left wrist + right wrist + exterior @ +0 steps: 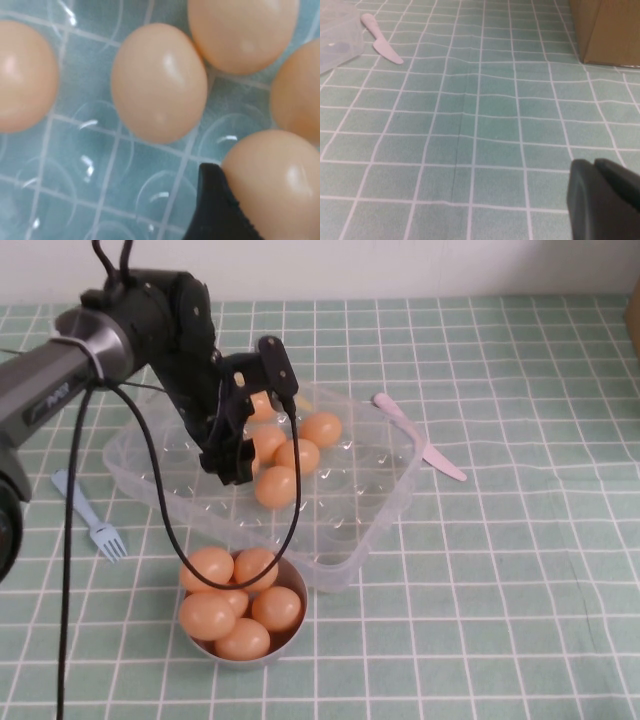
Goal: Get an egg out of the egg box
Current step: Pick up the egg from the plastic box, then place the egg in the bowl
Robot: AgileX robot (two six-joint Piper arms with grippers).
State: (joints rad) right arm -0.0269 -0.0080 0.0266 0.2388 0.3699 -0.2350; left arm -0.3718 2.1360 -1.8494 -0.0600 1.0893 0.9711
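Five glossy orange-tan eggs sit in the egg box (100, 165), its clear dimpled wells showing green tiled cloth beneath. One egg (159, 82) lies at centre. One of the left gripper's black fingers (215, 210) touches the side of another egg (280, 185).

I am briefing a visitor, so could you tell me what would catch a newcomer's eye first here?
The black left hand reaches down into the clear plastic egg box mid-table, beside its glossy orange-tan eggs. Nearer the robot, a small round grey bowl is heaped with more eggs. The right hand hovers over bare green tiled cloth.
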